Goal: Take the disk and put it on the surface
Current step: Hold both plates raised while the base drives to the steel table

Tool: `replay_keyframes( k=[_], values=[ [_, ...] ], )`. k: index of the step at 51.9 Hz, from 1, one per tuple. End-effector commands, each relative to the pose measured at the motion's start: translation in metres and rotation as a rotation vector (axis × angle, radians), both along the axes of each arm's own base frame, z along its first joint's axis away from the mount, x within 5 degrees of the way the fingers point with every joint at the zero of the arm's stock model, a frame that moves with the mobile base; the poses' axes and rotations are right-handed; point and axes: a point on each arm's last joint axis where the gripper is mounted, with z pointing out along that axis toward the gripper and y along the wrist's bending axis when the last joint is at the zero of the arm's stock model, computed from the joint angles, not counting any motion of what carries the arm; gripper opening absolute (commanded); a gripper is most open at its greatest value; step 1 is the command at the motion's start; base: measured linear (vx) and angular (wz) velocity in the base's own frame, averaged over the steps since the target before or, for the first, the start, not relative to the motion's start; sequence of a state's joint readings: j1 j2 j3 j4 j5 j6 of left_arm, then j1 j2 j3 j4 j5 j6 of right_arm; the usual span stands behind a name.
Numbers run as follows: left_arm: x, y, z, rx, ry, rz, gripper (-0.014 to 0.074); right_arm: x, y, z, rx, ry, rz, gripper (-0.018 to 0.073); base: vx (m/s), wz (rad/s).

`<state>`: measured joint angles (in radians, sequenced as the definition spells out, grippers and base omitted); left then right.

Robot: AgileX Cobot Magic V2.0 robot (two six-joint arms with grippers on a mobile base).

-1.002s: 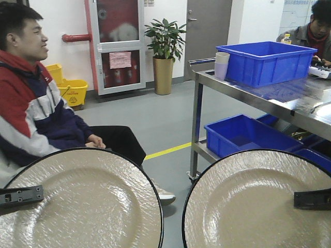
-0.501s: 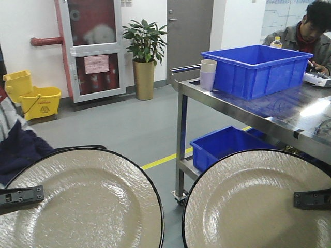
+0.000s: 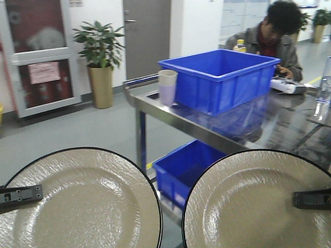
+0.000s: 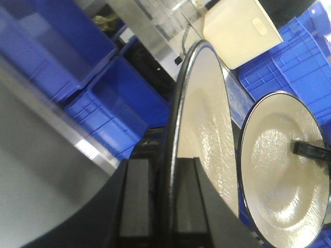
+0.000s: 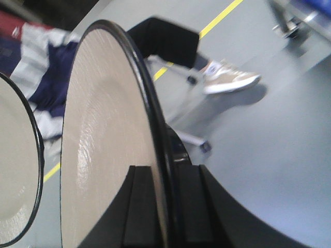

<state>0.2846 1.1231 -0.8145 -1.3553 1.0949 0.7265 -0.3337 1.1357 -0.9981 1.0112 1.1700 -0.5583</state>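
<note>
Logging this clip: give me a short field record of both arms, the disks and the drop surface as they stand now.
left claw: shut on rim of left disk
right claw: shut on rim of right disk
disks: cream, black-edged, facing the front camera, gap between them
metal tabletop: shiny, ahead to the right; neither disk on it yet
on tabletop: blue bin, stacked cups beside it
lower shelf: lower blue bin
background: person seated behind the table
</note>
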Motion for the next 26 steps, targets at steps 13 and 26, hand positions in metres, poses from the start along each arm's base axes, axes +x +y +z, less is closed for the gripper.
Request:
replay_keyframes(
  k=[13, 26],
  values=[
    [-0.0031, -0.0046, 0.0251, -0.14, -0.076, 0.0, -0.0005, -0.0016, 0.0051, 0.0216, 0.096, -0.093, -0.02, -0.0009, 0.4, -0.52],
    [-0.0031, -0.0046, 0.0251, -0.14, -0.076, 0.0, -0.0005, -0.0016, 0.0051, 0.0216, 0.096, -0.093, -0.02, -0.0009, 0.36, -0.65]
  ],
)
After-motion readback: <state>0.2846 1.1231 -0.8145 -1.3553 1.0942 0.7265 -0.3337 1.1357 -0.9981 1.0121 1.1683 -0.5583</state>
